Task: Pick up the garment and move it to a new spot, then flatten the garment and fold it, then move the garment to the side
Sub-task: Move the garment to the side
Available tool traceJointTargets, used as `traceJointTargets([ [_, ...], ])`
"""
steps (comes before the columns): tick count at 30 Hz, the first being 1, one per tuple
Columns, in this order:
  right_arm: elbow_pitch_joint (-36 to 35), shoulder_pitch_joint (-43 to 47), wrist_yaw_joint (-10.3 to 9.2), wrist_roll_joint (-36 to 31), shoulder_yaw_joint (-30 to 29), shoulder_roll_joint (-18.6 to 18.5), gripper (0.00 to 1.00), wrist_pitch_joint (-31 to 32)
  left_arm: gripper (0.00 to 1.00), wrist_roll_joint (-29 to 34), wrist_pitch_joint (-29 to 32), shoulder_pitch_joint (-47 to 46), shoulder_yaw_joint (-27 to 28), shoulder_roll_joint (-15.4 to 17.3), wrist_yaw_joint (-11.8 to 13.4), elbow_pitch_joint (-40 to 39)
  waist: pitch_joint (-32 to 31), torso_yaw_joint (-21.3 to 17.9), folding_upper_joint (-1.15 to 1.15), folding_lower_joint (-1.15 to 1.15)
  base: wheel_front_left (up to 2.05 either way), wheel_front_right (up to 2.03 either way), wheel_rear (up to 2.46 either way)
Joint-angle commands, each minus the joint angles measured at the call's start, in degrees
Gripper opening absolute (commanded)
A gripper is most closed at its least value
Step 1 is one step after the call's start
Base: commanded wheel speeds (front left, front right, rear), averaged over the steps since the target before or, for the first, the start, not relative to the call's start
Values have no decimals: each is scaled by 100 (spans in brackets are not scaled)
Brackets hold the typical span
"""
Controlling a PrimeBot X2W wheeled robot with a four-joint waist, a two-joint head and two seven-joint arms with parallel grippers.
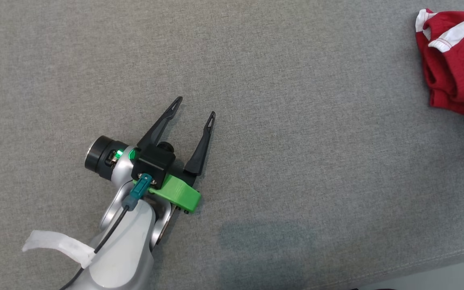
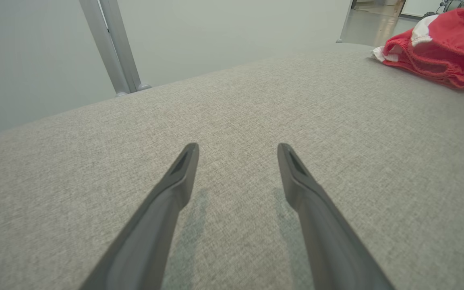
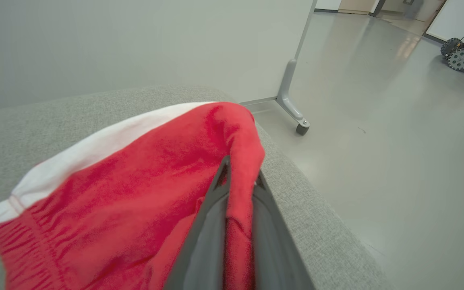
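Note:
The garment is red with white stripes and lies bunched at the far right of the grey cushioned surface. My left gripper hovers open over bare fabric left of centre, well apart from it. In the left wrist view the left gripper has nothing between its fingers, and the garment sits at the upper right. In the right wrist view my right gripper is shut on a fold of the garment, which drapes over and between the fingers near the surface's corner.
The surface's front edge runs along the lower right of the head view. Past the corner lies grey floor with a metal frame leg and a wheeled machine far off. A pale wall stands behind.

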Motion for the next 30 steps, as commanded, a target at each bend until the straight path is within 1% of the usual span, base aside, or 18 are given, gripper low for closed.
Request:
traceJointTargets([
  [1,-68,57,-9,-144,-135,63,100,-17,100,40,0,27,8,27,-14,1,-6,2,0,0,0,0,0],
  [6,-383,125,-9,-793,-834,312,100,-17,100,38,0,81,17,12,-19,100,-144,-25,0,0,0,0,0],
  [9,-670,217,-9,-1035,-992,537,100,-16,100,-20,0,153,65,-20,15,135,-339,11,0,0,0,0,0],
  [12,-995,484,-9,-1017,-656,789,100,-17,100,-122,0,260,188,-57,97,140,-602,72,0,0,0,0,0],
  [14,-1182,711,-9,-937,-232,904,100,-16,100,-199,0,375,280,-89,149,175,-796,127,0,0,0,0,0],
  [21,-1713,1520,-9,-187,1217,1204,100,-16,100,-381,0,766,719,-126,301,299,-1424,430,0,0,0,0,0],
  [24,-1960,1822,-9,133,1558,1309,100,-17,100,-425,0,959,906,-137,351,374,-1664,604,0,0,0,0,0],
  [26,-2079,2047,-9,313,1684,1407,100,-17,100,-487,0,1072,1044,-147,376,420,-1799,726,0,0,0,0,0],
  [30,-2216,2337,-9,417,1992,1495,100,-17,100,-518,0,1300,1235,-161,387,469,-2031,936,0,0,0,0,0],
])
